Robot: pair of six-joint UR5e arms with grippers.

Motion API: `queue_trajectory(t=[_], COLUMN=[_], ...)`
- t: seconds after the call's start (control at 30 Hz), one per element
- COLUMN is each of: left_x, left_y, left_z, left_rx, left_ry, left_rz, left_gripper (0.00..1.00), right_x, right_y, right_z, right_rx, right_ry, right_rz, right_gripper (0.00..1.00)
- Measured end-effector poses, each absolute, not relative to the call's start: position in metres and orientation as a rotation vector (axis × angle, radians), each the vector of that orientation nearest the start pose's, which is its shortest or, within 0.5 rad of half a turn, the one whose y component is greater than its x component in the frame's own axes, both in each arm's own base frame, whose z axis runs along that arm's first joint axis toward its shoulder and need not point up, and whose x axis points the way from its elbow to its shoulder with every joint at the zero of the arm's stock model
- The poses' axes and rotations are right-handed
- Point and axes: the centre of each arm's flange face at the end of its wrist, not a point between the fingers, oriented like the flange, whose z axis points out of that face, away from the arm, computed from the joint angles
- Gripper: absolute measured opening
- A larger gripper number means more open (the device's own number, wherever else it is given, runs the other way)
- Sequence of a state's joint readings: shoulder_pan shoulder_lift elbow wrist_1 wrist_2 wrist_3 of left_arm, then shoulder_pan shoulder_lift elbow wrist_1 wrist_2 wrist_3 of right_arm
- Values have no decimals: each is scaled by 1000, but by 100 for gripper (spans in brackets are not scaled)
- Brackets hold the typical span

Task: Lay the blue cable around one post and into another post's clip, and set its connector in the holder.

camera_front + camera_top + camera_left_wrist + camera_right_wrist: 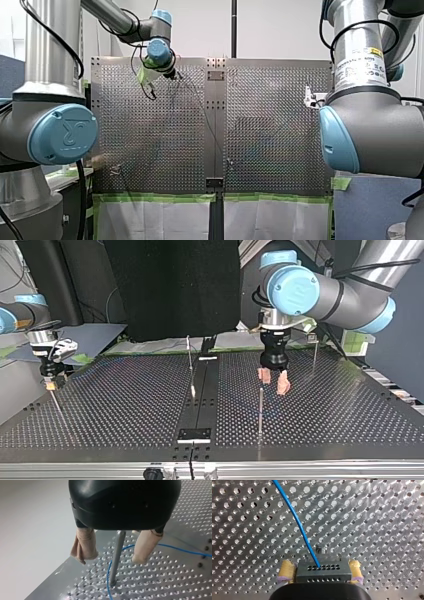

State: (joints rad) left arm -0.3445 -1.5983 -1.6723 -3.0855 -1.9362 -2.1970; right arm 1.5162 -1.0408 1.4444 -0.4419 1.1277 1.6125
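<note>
My left gripper (111, 558) holds its fingers (84, 543) apart around a post (116, 555). My right gripper (320, 570) squeezes the connector (323, 573); the cable (297, 522) leaves it at eleven o'clock.

A white wall (280, 25) stands beyond the perforated metal surface (270, 125) in the front view. Green tape (160, 198) edges its near side. In the top view, a black panel (175, 285) stands behind the surface.
</note>
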Motion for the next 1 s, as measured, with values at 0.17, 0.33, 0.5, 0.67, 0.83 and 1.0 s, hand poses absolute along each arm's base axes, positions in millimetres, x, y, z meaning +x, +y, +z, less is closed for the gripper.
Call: queue_trajectory(t=[0.17,0.33,0.5,0.67,0.83,1.0], left_x=[417,412,408,404,399,390], left_y=[-258,-256,-259,-265,-271,-279], left_z=[430,430,441,453,456,454], left_rx=[-467,-448,-407,-349,-279,-185], left_ry=[1623,1657,1679,1704,1744,1802], left_rz=[-393,-323,-278,-254,-248,-245], left_gripper=[100,100,100,100,100,100], right_x=[139,140,140,140,140,141], right_y=[-678,-678,-678,-678,-678,-677], right_z=[279,279,279,279,279,279], right_rx=[1452,1452,1453,1454,1454,1455], right_ry=[-1001,-1001,-1001,-1001,-1000,-1000], right_rz=[1528,1529,1528,1528,1528,1529], right_gripper=[92,92,92,92,92,92])
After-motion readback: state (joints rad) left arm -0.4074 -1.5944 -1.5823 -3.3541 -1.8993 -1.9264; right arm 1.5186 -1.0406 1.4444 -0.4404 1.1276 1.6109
